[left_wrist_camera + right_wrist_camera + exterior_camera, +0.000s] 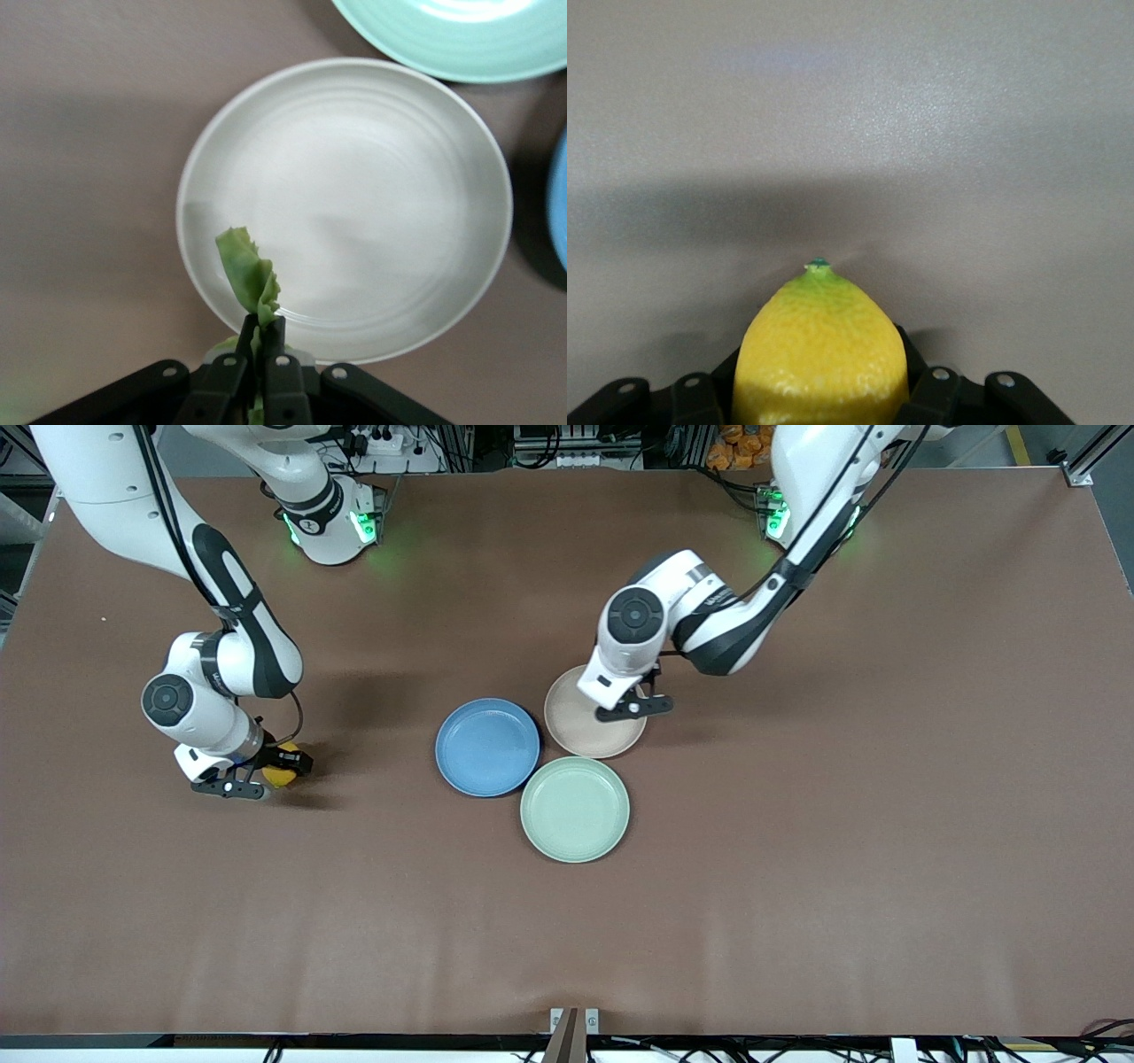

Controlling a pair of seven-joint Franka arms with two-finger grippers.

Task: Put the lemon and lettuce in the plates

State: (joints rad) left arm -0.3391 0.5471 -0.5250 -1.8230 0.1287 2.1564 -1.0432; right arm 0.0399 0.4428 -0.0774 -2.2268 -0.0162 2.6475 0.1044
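My left gripper (631,708) is shut on the lettuce (248,270), a green wrinkly leaf. It holds the leaf over the edge of the pale beige-pink plate (585,737), which is bare in the left wrist view (372,195). The fingers (276,341) pinch the leaf's lower end. In the front view the hand hides the leaf. My right gripper (259,775) is shut on the lemon (282,774) low at the table toward the right arm's end. The lemon (819,345) fills the jaws, green tip outward. The blue plate (487,746) lies bare beside the beige one.
A mint-green plate (574,809) lies nearer the front camera, touching the other two plates; its rim shows in the left wrist view (461,44). The brown table (797,868) stretches wide around them.
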